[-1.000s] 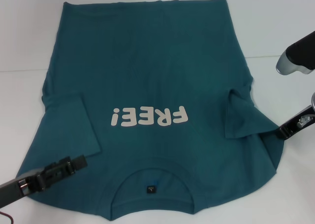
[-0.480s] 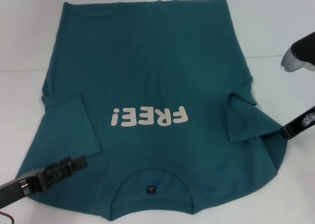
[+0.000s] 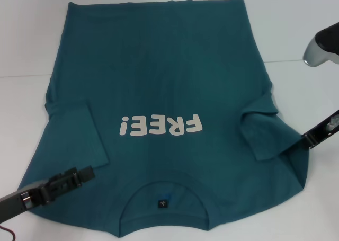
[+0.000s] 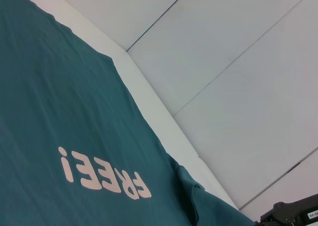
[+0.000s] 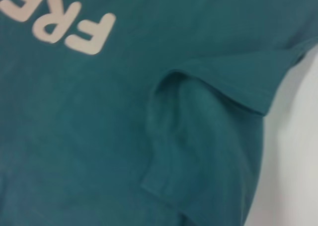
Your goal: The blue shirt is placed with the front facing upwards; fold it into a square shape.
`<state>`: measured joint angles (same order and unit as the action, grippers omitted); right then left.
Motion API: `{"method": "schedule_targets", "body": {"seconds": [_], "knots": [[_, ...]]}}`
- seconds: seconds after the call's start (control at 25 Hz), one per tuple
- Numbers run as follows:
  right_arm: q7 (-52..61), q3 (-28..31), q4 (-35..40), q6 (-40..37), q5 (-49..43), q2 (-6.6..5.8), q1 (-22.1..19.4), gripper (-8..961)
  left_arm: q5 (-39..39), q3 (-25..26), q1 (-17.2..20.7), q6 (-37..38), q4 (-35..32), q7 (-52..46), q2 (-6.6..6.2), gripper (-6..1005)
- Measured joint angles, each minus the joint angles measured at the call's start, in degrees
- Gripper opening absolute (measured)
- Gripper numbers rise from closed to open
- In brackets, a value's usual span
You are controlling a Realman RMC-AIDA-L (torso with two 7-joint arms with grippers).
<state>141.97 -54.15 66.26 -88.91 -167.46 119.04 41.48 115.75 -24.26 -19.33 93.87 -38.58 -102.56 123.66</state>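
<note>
One blue shirt (image 3: 169,92) lay front up on the white table (image 3: 296,24), spread across most of the head view, with its round collar (image 3: 163,198) toward the robot and its hem at the far side. One line of cream lettering (image 3: 160,126) ran across the chest, and one small dark label (image 3: 162,203) sat inside the collar. Two sleeves were folded in over the body: the left sleeve (image 3: 79,132) lay flat as a neat rectangular panel, while the right sleeve (image 3: 265,132) was rumpled, with raised creases and a stitched hem edge visible in the right wrist view.

Two grippers were in view. The left gripper (image 3: 85,174) rested low over the shirt's shoulder area just below the left sleeve; whether its fingers were apart or together could not be determined. The right gripper (image 3: 304,140) was at the shirt's right edge beside the rumpled sleeve, apparently touching the fabric, with its fingers closed. A grey arm segment (image 3: 323,47) stood above the table at the right.

The fabric was matte, plain-knit cotton in appearance, mostly smooth with shallow wrinkles along the left edge.
</note>
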Motion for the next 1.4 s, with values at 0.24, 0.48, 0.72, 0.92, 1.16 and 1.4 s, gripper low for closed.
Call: {"method": "schedule_targets", "body": {"seconds": [0.24,0.48,0.72,0.92,1.16,1.4], "knots": [[0.12,-0.28,-0.28,-3.26,3.43,0.37,1.83,6,0.0,0.0,0.0,0.0,0.0,0.0,0.0,876],[0.84,-0.38,-2.4,-3.03,5.35,0.46,3.17,6,0.0,0.0,0.0,-0.05,0.0,0.0,0.0,874],[0.86,-0.51,-7.44,-0.86,4.9,0.37,4.32,9,0.0,0.0,0.08,-0.49,0.03,0.0,0.0,872],[0.85,-0.44,-8.6,-0.19,5.05,0.37,4.46,13,0.0,0.0,0.09,-0.52,0.08,0.0,0.0,870],[0.6,1.78,-9.0,0.38,7.22,0.16,4.91,103,0.0,0.0,0.1,-0.62,0.09,0.0,0.0,868],[0.38,4.08,-8.64,2.63,13.17,-0.69,4.16,334,0.0,0.19,0.34,-0.63,0.09,0.0,0.0,866]]}}
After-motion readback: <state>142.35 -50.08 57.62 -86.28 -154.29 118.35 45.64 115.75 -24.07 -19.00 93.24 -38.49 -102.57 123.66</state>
